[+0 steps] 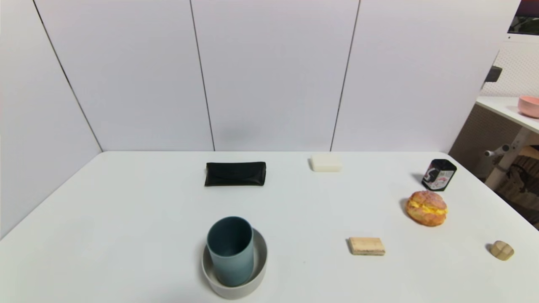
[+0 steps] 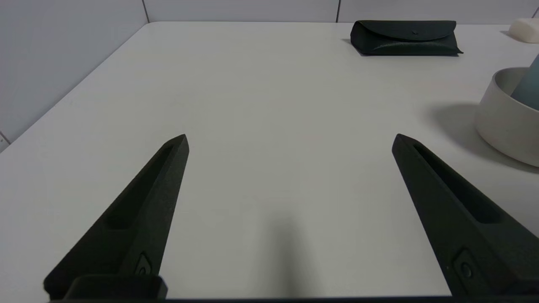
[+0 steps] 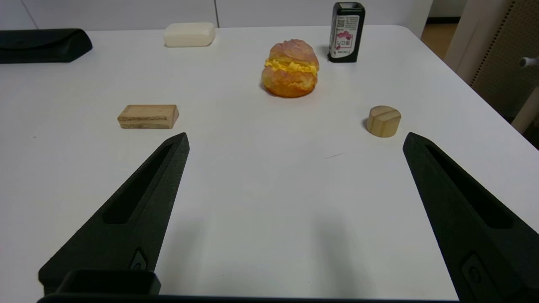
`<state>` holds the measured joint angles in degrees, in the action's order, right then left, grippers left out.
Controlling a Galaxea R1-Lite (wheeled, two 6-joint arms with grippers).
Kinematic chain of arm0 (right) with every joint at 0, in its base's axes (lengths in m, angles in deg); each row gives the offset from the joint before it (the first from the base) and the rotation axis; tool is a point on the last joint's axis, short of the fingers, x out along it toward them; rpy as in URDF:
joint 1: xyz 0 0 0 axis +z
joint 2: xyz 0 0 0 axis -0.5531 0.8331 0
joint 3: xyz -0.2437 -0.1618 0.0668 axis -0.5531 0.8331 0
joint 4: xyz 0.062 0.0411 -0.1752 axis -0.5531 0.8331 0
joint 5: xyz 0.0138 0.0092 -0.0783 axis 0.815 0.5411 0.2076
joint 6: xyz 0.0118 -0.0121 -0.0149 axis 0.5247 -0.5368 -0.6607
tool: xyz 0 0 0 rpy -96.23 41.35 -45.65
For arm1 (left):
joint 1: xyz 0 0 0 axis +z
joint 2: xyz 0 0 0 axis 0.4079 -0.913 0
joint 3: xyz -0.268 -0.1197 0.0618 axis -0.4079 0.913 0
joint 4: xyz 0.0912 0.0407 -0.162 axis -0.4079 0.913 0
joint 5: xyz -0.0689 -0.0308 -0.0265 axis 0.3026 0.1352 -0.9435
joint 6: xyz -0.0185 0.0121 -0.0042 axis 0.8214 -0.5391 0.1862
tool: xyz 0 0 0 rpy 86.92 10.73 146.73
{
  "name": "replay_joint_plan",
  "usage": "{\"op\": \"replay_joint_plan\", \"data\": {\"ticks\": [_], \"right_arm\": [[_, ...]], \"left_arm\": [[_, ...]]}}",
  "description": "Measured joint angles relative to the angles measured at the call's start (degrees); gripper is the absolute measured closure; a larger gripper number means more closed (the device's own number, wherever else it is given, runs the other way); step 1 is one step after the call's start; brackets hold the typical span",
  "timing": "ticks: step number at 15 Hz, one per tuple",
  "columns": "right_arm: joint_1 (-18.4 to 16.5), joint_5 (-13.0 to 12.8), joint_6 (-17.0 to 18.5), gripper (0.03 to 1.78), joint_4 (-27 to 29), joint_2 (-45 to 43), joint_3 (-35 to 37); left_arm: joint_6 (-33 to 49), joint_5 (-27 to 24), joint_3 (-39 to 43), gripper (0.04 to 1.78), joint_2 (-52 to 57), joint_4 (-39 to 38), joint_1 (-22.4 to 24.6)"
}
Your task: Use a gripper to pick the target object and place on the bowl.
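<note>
Already placed | pale blue-grey cylindrical tumbler (image 1: pixel 230 251) stands upright inside low grey-beige bowl (image 1: pixel 257 275), near-centre of white surface (image 1: pixel 126 210), so task looks done | left tool (image 2: pixel 289 139) wide, empty, left of bowl | right tool (image 3: pixel 294 136) wide, empty, near right.

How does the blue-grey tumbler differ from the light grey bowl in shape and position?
The pale blue-grey cylindrical tumbler is tall and narrow; the matte light grey round bowl is low and wide. The tumbler stands upright inside the bowl, while the bowl rests on the white table. The tumbler's inside is dark teal. The tumbler has straight sides, the bowl curved ones, and neither has a handle.
</note>
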<state>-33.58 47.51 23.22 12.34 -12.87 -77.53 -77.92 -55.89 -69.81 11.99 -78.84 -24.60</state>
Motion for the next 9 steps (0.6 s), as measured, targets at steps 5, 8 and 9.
{"op": "replay_joint_plan", "data": {"ticks": [5,8,9], "right_arm": [[0.0,0.0,-0.5,0.06,-0.1,0.0,0.0],[0.0,-0.1,-0.1,0.06,0.0,0.0,0.0],[0.0,0.0,-0.1,0.06,0.0,0.0,0.0]], "left_arm": [[0.0,0.0,0.0,0.11,0.0,0.0,0.0],[0.0,0.0,0.0,0.11,0.0,0.0,0.0],[0.0,0.0,0.0,0.11,0.0,0.0,0.0]]}}
